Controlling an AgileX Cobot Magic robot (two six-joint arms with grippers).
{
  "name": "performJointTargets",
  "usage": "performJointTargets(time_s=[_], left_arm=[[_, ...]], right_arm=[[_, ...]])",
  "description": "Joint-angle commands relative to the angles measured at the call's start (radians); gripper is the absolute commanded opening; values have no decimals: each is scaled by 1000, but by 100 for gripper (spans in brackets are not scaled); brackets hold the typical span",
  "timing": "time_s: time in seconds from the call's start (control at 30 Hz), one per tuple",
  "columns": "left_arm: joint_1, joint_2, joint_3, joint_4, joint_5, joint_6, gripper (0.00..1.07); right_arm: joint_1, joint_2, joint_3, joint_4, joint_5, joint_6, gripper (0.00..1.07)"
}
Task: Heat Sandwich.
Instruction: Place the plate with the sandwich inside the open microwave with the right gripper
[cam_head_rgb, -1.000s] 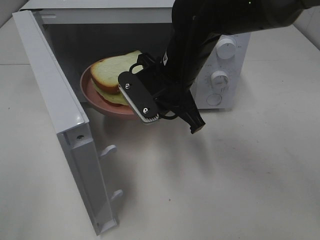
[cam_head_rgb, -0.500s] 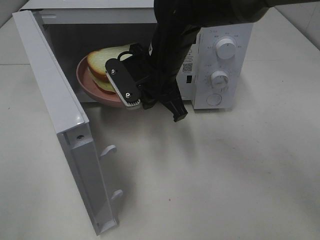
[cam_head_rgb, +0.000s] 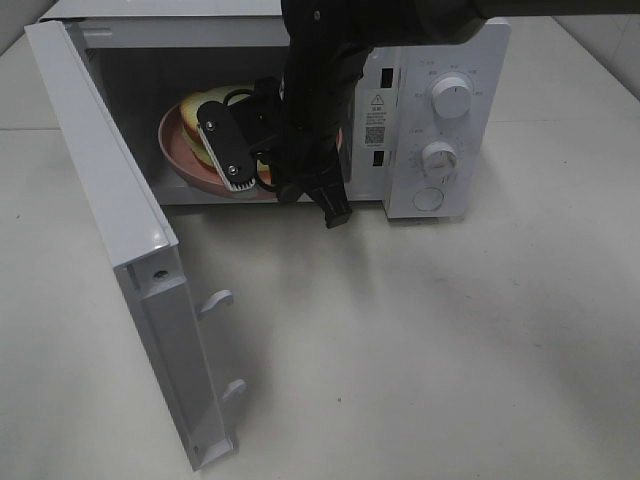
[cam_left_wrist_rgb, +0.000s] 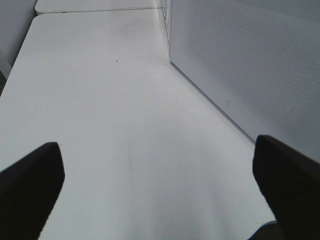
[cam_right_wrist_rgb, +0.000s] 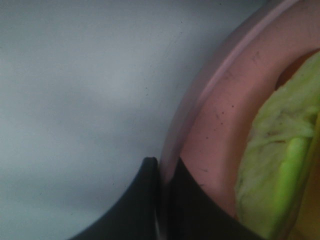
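Observation:
The sandwich (cam_head_rgb: 200, 108), pale bread with green lettuce, lies on a round pink plate (cam_head_rgb: 176, 152) that sits mostly inside the open microwave (cam_head_rgb: 452, 135). My right gripper (cam_head_rgb: 236, 176) reaches in from the front, shut on the plate's near rim. In the right wrist view its dark fingertips (cam_right_wrist_rgb: 161, 172) pinch the pink rim (cam_right_wrist_rgb: 210, 125), with lettuce (cam_right_wrist_rgb: 272, 155) just beyond. The arm hides much of the sandwich. My left gripper (cam_left_wrist_rgb: 160, 200) hangs open over bare table, nothing between its fingers (cam_left_wrist_rgb: 30, 187).
The microwave door (cam_head_rgb: 110, 215) stands swung open to the left, its edge reaching the front of the table. Two knobs (cam_head_rgb: 452, 98) are on the right panel. A white perforated microwave panel (cam_left_wrist_rgb: 250, 65) stands beside my left gripper.
My right gripper has carried the plate and sandwich back and left, from in front of the opening to deeper inside the microwave. The door has not moved.

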Motion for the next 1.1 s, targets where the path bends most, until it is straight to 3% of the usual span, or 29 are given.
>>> performJointTargets(time_s=[0.03, 0.5, 1.1], left_arm=[[-1, -28, 2, -4, -1, 1, 98], [-1, -28, 2, -4, -1, 1, 98], [-1, -28, 2, -4, -1, 1, 98]], right_arm=[[-4, 11, -39, -6, -4, 23, 0], [-4, 107, -198, -32, 30, 89, 0], [-17, 207, -313, -35, 14, 93, 0]])
